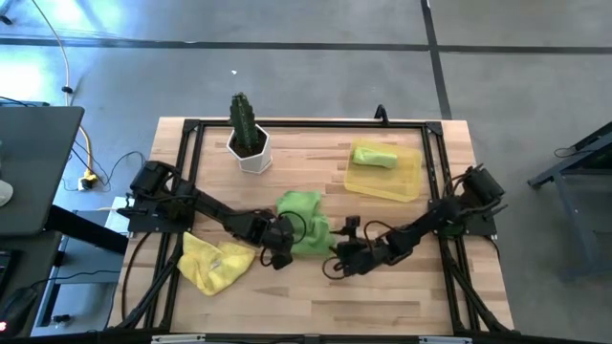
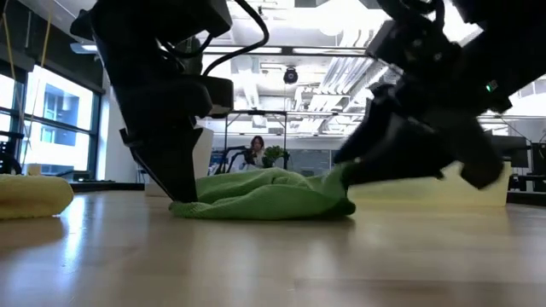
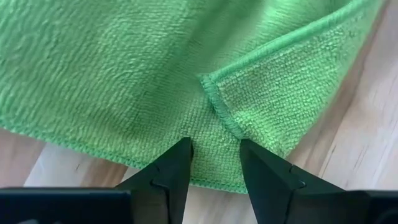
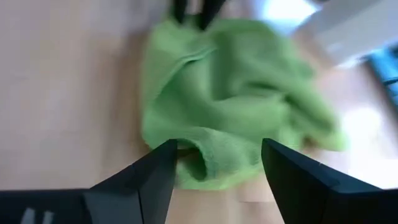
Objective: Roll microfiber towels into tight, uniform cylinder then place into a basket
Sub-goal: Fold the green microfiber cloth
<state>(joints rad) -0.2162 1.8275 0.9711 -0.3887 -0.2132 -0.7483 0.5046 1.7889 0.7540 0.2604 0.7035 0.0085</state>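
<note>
A lime green microfiber towel lies crumpled on the table's middle, one corner folded over. My left gripper stands open at the towel's near left edge, pointing steeply down. My right gripper is open and slants low at the towel's near right end, a fold between its fingers. A yellow towel lies bunched at the near left. In the basket at the far right rests a rolled green towel. My left gripper's two open fingertips come down from above onto the towel just inside its hemmed near edge, which lies flat on the table. I cannot tell whether my right gripper's fingers touch the fold between them.
A white pot with a green cactus stands at the far left of the table. A black frame runs around the table's edges. Bare wood lies along the near edge, to the right of the yellow towel.
</note>
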